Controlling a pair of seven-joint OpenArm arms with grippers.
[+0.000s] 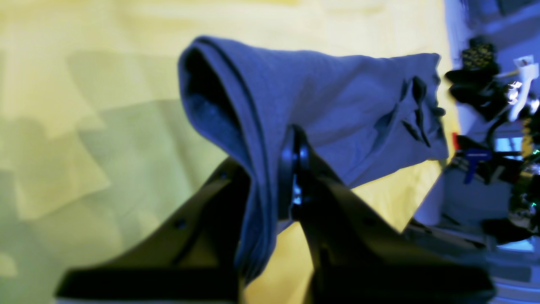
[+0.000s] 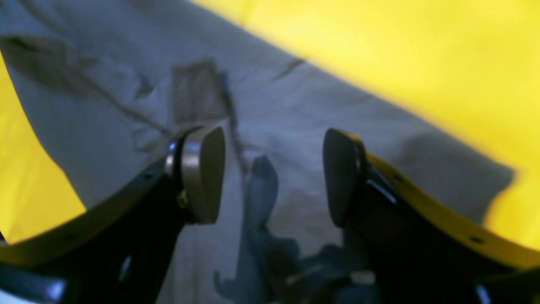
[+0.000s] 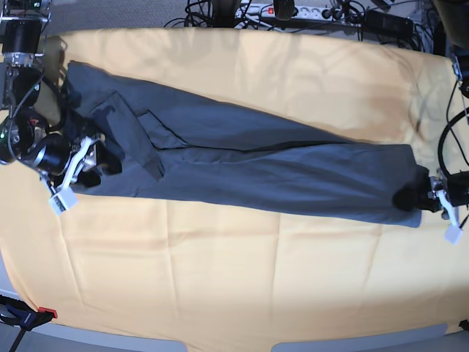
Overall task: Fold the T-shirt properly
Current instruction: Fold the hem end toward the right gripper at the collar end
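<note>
The dark slate-blue T-shirt (image 3: 242, 165) lies as a long, lengthwise-folded strip across the yellow tablecloth (image 3: 220, 257), running from the far left to the right. My left gripper (image 3: 423, 198) is shut on the strip's right end. In the left wrist view the gripper (image 1: 289, 162) pinches a doubled fold of the T-shirt (image 1: 337, 97), raised a little off the cloth. My right gripper (image 3: 91, 165) is at the strip's left end. In the right wrist view the gripper (image 2: 274, 177) is open just above the T-shirt (image 2: 295, 105), holding nothing.
Cables and a power strip (image 3: 293, 11) run along the table's far edge. White tags hang from both grippers (image 3: 62, 202) (image 3: 454, 235). Bare tablecloth stretches in front of the shirt down to the table's front edge (image 3: 220, 341).
</note>
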